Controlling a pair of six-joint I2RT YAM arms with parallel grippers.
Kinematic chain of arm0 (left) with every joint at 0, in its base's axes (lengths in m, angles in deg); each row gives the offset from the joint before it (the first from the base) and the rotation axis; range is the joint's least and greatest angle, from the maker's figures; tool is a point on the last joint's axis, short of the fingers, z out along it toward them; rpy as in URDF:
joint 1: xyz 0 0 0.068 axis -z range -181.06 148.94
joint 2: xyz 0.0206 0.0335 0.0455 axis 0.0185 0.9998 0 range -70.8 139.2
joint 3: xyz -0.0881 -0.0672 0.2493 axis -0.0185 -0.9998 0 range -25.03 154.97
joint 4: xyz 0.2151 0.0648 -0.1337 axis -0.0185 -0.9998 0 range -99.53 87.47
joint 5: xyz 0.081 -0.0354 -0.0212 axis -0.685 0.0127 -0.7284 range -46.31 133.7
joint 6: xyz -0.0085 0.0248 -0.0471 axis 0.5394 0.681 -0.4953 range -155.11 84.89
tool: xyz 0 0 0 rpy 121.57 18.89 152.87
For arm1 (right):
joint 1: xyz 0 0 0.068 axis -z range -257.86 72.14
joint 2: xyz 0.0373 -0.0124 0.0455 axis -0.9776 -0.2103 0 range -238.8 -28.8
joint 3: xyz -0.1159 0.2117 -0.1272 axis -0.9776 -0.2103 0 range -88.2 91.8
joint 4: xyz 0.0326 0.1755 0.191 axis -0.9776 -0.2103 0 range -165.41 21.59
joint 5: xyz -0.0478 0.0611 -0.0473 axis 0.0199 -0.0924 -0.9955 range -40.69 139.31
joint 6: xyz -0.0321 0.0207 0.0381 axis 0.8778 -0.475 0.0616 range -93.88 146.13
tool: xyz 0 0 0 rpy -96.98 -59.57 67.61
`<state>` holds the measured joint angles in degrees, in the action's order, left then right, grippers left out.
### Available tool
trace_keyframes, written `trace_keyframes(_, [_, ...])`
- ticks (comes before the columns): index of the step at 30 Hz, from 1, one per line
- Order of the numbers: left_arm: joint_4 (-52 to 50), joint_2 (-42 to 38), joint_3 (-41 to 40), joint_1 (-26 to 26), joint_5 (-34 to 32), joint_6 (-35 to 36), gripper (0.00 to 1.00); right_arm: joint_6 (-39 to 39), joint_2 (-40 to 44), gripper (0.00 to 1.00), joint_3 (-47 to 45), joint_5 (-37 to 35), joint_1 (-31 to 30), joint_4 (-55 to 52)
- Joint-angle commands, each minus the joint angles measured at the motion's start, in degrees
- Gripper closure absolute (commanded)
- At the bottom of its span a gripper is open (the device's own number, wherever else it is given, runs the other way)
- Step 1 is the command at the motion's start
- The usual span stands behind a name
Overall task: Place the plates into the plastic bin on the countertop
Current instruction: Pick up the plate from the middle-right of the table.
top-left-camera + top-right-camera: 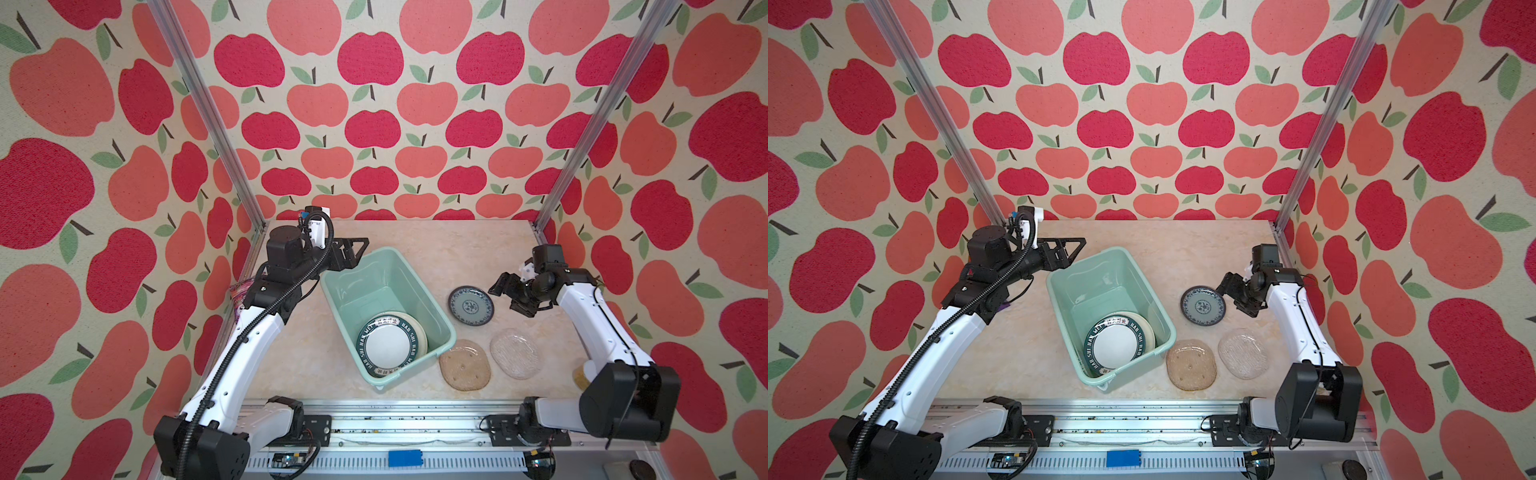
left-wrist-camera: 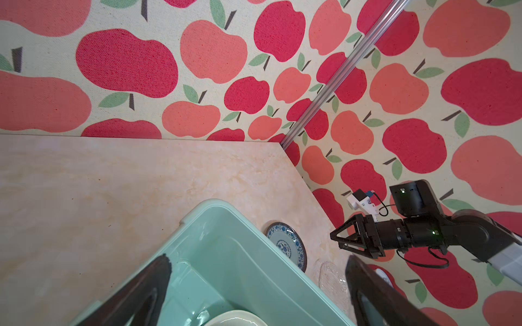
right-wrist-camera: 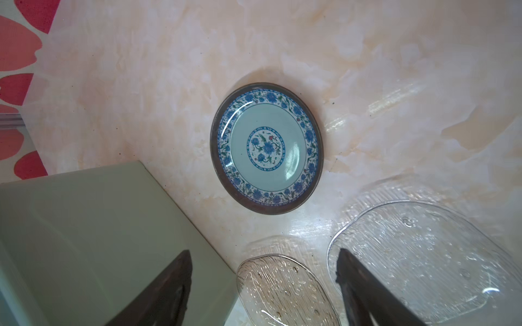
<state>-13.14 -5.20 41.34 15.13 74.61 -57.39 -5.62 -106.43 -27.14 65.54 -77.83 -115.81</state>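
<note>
The teal plate [image 1: 471,305] lies flat on the countertop [image 1: 436,249], just right of the bin [image 1: 374,270] and clear of it. My right pincer [image 1: 501,298], spread and empty, hangs just right of the plate, so it lies left and below me. It is round, with no long axis. My left pincer [image 1: 360,253], also spread, hangs over the bin's far-left corner, farther off.

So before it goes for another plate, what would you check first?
1. Right pincer open and empty: ok.
2. Round teal floral plate lies flat, touching nothing: ok.
3. Mint-green plastic bin has room: ok; stacked plates sit only at its near end.
4. Left pincer out of the way: not ok; it hangs open above the bin's far end.
5. Tan squarish glass plate clear of the bin: cannot tell; its edge meets the bin's corner.
</note>
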Motion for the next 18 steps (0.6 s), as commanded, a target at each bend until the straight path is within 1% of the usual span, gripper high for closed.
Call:
trace_keyframes(1, [-4.30,2.06,3.97,5.31,-0.84,5.93,0.01,-2.16,-1.41,0.21,-5.35,5.63,2.70,6.94])
trace_keyframes(4, [-5.89,4.83,5.69,8.89,-1.61,8.23,0.01,-1.46,-3.42,0.23,-8.56,6.73,4.38,11.22])
trace_keyframes(7, [-5.99,6.14,6.33,13.09,-7.00,12.72,0.01,-0.50,-6.42,0.26,-9.74,7.53,5.49,13.49])
trace_keyframes(12, [-7.55,9.31,8.99,13.83,-6.00,13.19,0.01,-0.57,-9.51,0.31,-11.97,10.13,6.29,19.46])
trace_keyframes(18, [-8.14,8.85,8.61,14.29,-7.06,12.53,0.01,-1.73,-12.96,0.36,-13.91,11.40,6.30,24.87])
